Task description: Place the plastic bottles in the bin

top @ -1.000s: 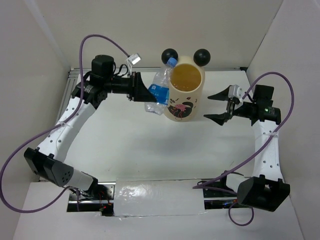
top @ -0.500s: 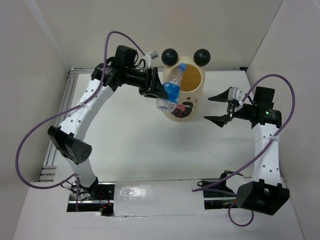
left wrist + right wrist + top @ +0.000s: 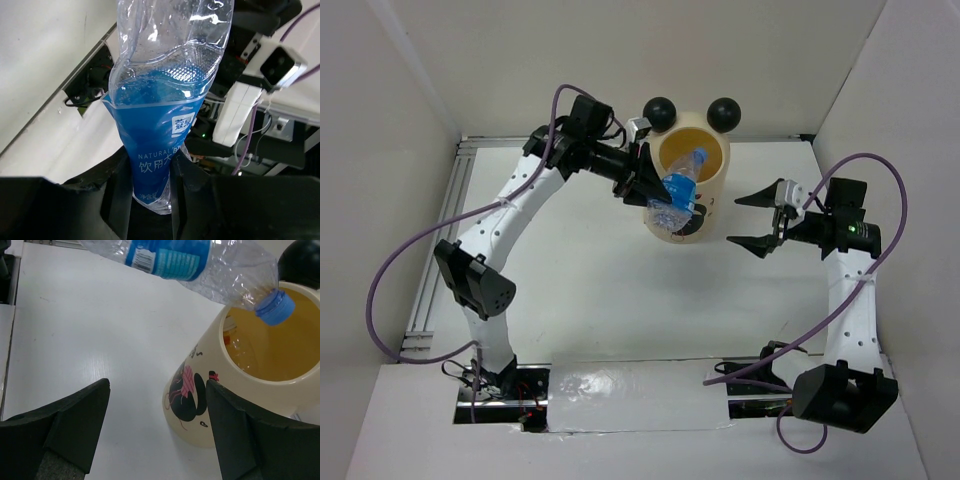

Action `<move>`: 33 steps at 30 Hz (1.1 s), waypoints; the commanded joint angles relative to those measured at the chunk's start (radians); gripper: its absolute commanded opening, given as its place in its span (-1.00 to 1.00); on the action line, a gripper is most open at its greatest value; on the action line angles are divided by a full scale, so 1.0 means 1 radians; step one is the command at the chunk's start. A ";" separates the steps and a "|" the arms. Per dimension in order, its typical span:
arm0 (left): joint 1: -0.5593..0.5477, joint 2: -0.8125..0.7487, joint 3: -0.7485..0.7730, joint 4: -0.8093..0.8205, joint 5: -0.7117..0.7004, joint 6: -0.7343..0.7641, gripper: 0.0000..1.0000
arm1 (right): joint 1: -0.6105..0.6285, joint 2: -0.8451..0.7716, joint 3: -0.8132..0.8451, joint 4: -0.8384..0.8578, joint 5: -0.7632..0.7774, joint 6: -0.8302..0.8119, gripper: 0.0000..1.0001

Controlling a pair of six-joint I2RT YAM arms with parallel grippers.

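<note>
Plastic bottle [image 3: 165, 100], clear with a blue label, is held by the left gripper [image 3: 152, 186]. The jaws are clamped hard on the label band, and the thin body is crushed narrow where they pinch it. From this gripper the bottle runs out at a slant. Its blue cap [image 3: 273, 307] is the far end and hangs over the open mouth of the bin [image 3: 685, 228], just past the near side of the rim. Its bottom end points the other way, outside the bin's wall. The bin stands upright on the white table [image 3: 600, 290], right beside the left gripper. Its inside is yellow, and two black ball ears [image 3: 660, 110] sit on the rim on the side away from the arm bases. Down inside it, something clear with a spot of orange shows, too dim to name.

The right gripper [image 3: 736, 220] is across the bin from the left one. Its jaws are spread wide with nothing between them. It is near the bin but apart from it, facing the wall with the pink-and-black picture.
</note>
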 commanded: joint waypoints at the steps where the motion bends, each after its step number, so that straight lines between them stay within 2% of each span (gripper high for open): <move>1: 0.021 0.052 0.072 0.010 0.039 -0.094 -0.85 | -0.006 -0.023 -0.015 -0.039 -0.064 -0.049 0.68; 11: 0.030 0.146 0.147 0.094 0.012 -0.200 -0.74 | -0.006 -0.032 -0.033 -0.122 -0.092 -0.144 0.68; 17: 0.030 0.165 0.127 0.171 -0.010 -0.266 -0.71 | -0.006 -0.032 -0.042 -0.168 -0.101 -0.192 0.68; 21: 0.039 0.165 0.088 0.203 -0.030 -0.312 -0.58 | -0.006 -0.032 -0.042 -0.190 -0.110 -0.212 0.68; 29: 0.039 0.143 0.035 0.294 -0.094 -0.385 -0.55 | -0.006 -0.032 -0.052 -0.190 -0.110 -0.221 0.68; 33: 0.039 0.152 0.035 0.317 -0.106 -0.422 -0.36 | -0.006 -0.032 -0.052 -0.199 -0.110 -0.221 0.68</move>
